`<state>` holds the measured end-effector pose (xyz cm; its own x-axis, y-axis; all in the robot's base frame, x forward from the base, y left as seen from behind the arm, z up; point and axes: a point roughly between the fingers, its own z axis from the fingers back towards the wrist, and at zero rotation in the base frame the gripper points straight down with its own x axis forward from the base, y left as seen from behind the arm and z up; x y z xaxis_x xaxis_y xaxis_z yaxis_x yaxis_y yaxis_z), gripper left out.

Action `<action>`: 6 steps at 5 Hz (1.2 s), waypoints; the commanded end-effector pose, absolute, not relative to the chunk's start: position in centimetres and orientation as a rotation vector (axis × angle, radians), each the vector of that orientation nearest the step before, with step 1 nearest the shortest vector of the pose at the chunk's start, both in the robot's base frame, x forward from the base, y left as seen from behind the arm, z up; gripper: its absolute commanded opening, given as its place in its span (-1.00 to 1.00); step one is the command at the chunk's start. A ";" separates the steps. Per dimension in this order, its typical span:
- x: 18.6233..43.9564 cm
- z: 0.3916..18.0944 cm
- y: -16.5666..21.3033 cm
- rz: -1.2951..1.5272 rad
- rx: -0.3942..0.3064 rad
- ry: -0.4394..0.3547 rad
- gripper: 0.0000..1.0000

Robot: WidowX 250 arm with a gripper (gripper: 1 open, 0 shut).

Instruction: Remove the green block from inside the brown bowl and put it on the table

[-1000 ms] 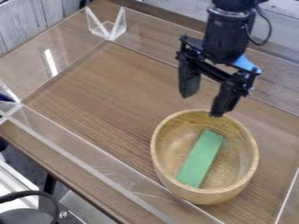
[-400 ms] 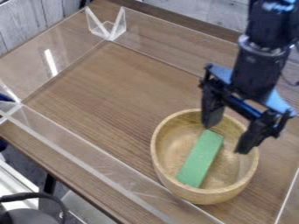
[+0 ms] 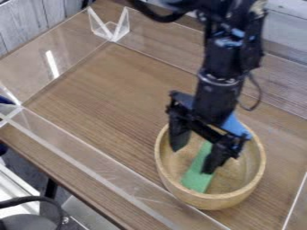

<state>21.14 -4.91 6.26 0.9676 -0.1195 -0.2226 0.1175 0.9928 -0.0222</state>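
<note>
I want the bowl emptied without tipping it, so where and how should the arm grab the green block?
Probably across the middle of the green block, from straight above, one fingertip along each long side: it is a narrow bar lying flat, and the brown bowl's wall surrounds it.

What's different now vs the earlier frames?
The arm moved down and toward the bowl; its open fingers now hang over the bowl and hide part of the green block. It swung right in the picture on the way, then came back left. Nothing visibly taken hold of or let go. Bowl and block stayed put, block still inside.
</note>
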 end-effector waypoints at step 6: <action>22.3 5.6 -7.6 -0.043 -0.080 0.120 1.00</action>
<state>21.60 -7.30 4.84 0.9868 -0.0440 -0.1558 0.0329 0.9968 -0.0729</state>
